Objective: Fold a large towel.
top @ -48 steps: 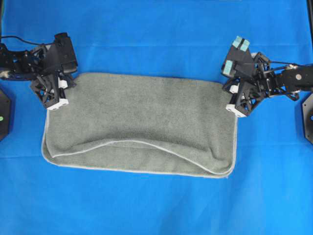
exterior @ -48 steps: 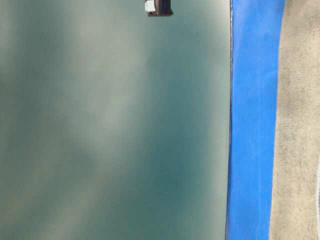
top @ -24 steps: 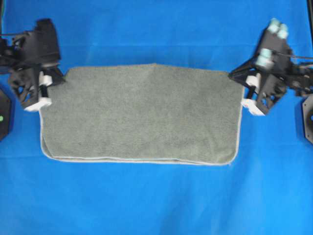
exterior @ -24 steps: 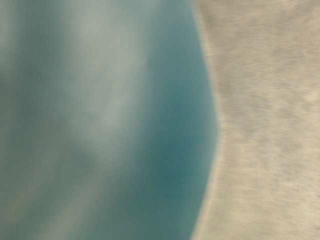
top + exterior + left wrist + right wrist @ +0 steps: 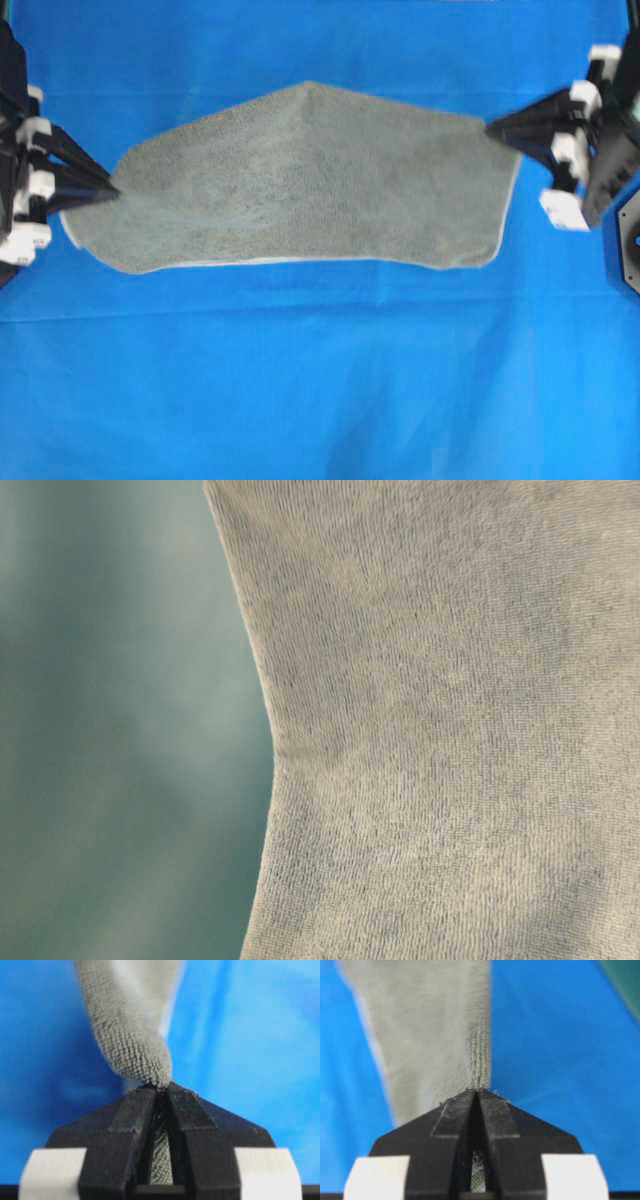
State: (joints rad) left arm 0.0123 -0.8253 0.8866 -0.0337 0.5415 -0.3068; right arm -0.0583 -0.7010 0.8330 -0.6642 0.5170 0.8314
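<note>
Left gripper [image 5: 159,1089] and right gripper [image 5: 477,1091] each clench a corner of the towel [image 5: 300,180], stretched between them; folding appears unfinished.

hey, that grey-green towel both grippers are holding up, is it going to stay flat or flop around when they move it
Probably flop. The towel sags in the middle between the left gripper and right gripper, so it looks soft rather than stiff. Its fuzzy pile bunches where the jaws pinch it, suggesting it should not slip easily. It seems light, since two corner pinches carry it.
</note>
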